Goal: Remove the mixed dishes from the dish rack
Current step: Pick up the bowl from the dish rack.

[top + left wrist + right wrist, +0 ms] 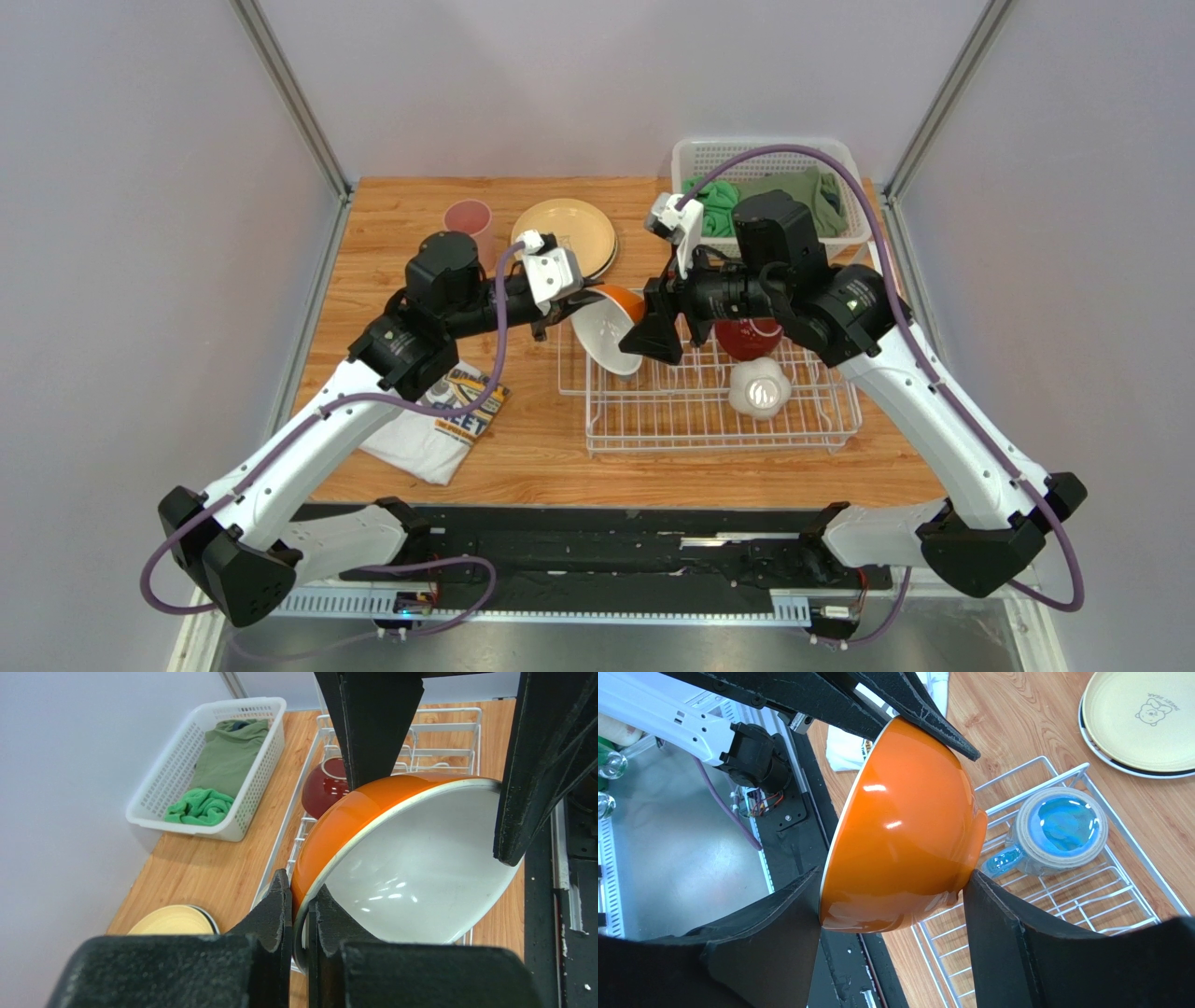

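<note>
A white basket [165, 784] holds green cloths [203, 805]; a printed T-shirt [428, 427] lies on the table [533, 437].

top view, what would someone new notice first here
The orange bowl stands out, tipped on edge over the left end of the dish rack and gripped by both arms at once. The left gripper pinches its rim while the right gripper spans it from base to mouth. At the far right corner, a white basket holds green cloths.

Left end of rack [659, 420]: blocked by the orange bowl [613, 325], left hand [579, 298] and right hand [654, 336].
Front rows: lay open.
</note>
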Available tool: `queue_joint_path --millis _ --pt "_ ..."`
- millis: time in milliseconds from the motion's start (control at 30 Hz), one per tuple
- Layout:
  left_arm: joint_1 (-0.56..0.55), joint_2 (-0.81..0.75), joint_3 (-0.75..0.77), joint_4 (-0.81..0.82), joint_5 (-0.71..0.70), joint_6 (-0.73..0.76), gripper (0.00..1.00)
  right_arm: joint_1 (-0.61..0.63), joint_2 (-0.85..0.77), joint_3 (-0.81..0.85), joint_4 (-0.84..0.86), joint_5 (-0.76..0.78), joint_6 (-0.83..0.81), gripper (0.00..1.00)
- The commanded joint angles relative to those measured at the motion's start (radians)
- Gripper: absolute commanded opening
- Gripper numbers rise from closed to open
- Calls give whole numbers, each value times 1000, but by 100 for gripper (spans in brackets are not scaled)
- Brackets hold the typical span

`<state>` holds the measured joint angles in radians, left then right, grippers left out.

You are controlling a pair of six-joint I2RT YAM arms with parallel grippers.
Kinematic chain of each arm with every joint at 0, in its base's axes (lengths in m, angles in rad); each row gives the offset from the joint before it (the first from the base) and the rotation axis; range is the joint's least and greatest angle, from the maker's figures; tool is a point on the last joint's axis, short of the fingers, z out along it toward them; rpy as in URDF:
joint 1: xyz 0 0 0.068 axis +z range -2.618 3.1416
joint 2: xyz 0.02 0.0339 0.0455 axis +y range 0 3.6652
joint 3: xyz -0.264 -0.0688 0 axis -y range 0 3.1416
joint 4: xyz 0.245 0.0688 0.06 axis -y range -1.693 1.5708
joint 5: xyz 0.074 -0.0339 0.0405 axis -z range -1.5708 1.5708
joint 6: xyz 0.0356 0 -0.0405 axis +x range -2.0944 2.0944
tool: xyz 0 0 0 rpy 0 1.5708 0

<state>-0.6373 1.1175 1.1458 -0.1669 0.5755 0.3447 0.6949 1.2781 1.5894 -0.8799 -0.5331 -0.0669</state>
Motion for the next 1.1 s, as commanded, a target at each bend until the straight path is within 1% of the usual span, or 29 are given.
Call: queue_joint_path --millis 0,100,133,333,500,567,633,700,733,767,800,867,933,967,1033,1067 --pt "7 -21 26 23 -109 -73 0 17 -39 -6 45 -4 -97 67" --pt "7 -34 28 18 -161 -66 0 17 -51 -14 52 64 -96 71" --pt "7 -36 26 17 -175 -56 0 17 -52 -17 58 111 -94 74" --pt "8 -70 14 7 -206 -38 0 17 -65 -37 78 251 -90 79" --pt "27 -90 5 -2 -258 -21 0 18 -75 -37 96 375 -88 80" --pt "42 -94 2 -13 -319 -21 0 17 -85 -40 104 419 -93 80" --pt "83 -90 8 -34 -365 -41 0 12 -91 -51 110 464 -100 80" --pt "154 -75 32 -71 -387 -79 0 11 -100 -58 120 504 -106 80" --pt "181 -50 67 -124 -388 -94 0 8 -102 -66 125 516 -109 80" --pt "236 -36 83 -147 -388 -108 0 8 -100 -69 125 528 -114 80" --pt "261 -24 115 -170 -385 -131 0 9 -97 -71 127 566 -114 80" --pt "327 13 140 -236 -384 -144 0 5 -94 -85 128 579 -119 80" --pt "364 60 179 -304 -379 -147 0 0 -92 -104 140 591 -122 80" --pt "405 80 195 -324 -373 -153 0 0 -89 -112 147 594 -126 80" --pt "451 148 239 -385 -327 -154 0 -1 -82 -127 154 611 -136 80" --pt "499 172 253 -401 -315 -153 0 -1 -80 -150 173 622 -137 80"
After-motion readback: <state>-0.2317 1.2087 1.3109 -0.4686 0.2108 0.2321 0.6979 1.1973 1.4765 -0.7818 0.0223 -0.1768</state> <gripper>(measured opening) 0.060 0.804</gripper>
